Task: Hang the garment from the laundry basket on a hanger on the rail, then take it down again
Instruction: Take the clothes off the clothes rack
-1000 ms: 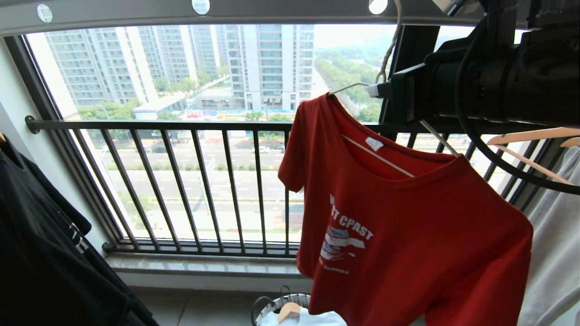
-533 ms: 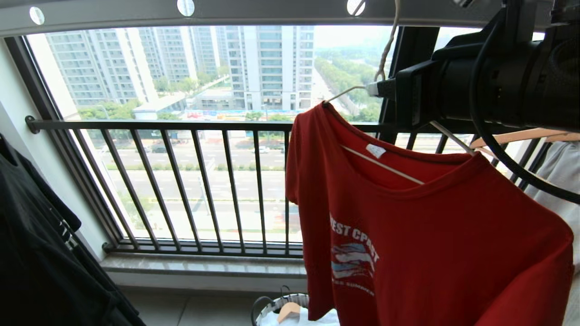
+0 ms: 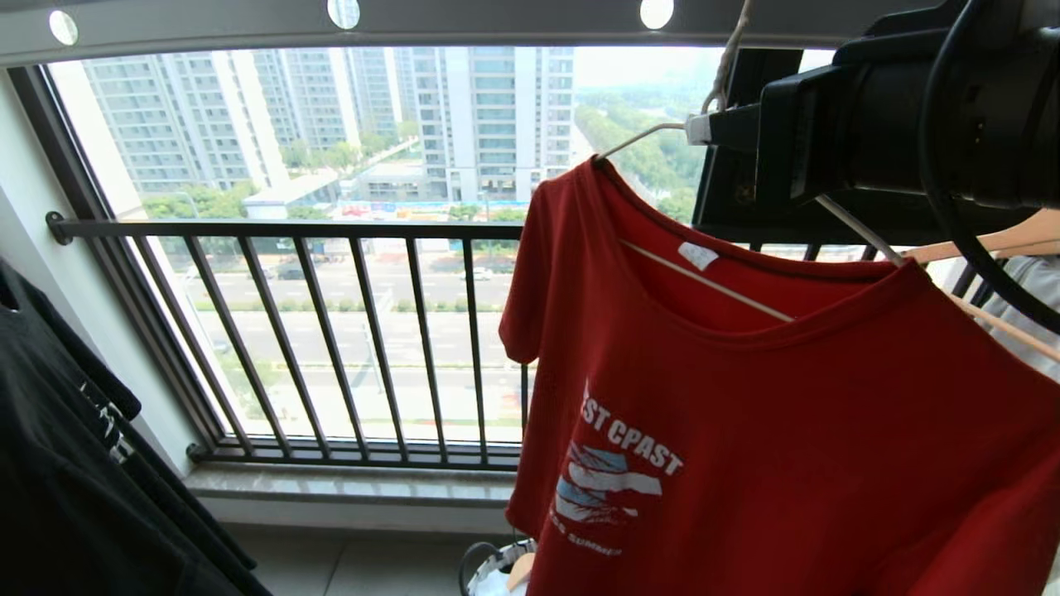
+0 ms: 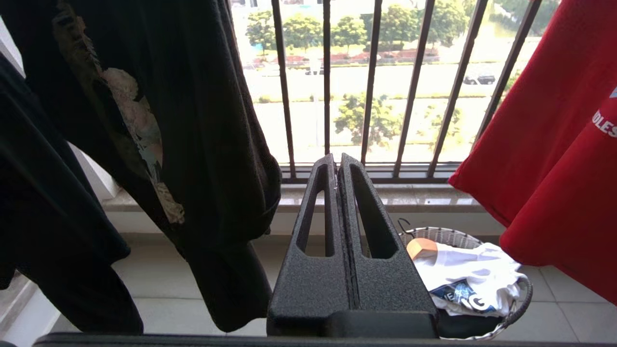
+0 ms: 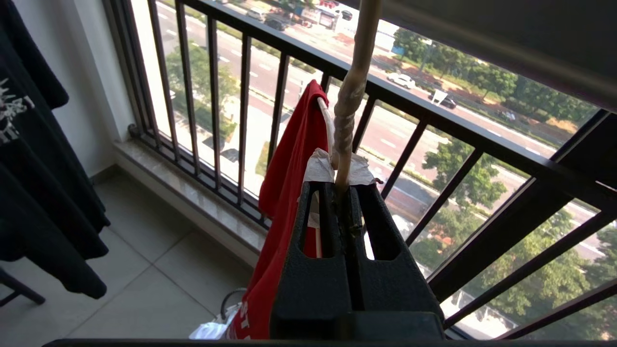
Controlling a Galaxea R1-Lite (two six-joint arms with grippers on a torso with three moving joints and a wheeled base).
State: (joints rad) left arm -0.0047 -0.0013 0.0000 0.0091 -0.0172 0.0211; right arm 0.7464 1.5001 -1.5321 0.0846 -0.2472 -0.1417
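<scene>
The garment (image 3: 770,430) is a red short-sleeved T-shirt with a ribbed round neck, a small white label inside the back of the collar, and white block lettering on the chest above a blue-and-white striped graphic with a smaller line of white text under it. It hangs on the hanger (image 3: 720,290) — a thin white wire one whose lower bar shows through the neck opening and whose shoulder wire pokes out at the far side of the collar. The shirt is tilted, its far sleeve lifted toward the window and its near shoulder dropping low at the right of the head view.

The right gripper (image 5: 343,190) is up near the top right of the head view, close under the rail (image 3: 497,21) (a broad grey bar pierced by round holes). Its fingers (image 5: 320,226) are pressed together on the twisted neck of the hanger just below the long hook, with a scrap of white wrapping bunched at the tips. The hook runs up toward the rail; whether it sits on the rail cannot be told.

The left gripper (image 4: 337,166) is low, near the black printed T-shirt (image 4: 159,120), its fingers closed against each other and holding nothing.

Below the red hem on the tiled floor stands the laundry basket (image 4: 458,237) — white woven rim, dark loop handle — with a pale garment (image 4: 472,279) and a wooden hanger end (image 4: 422,248) inside.
</scene>
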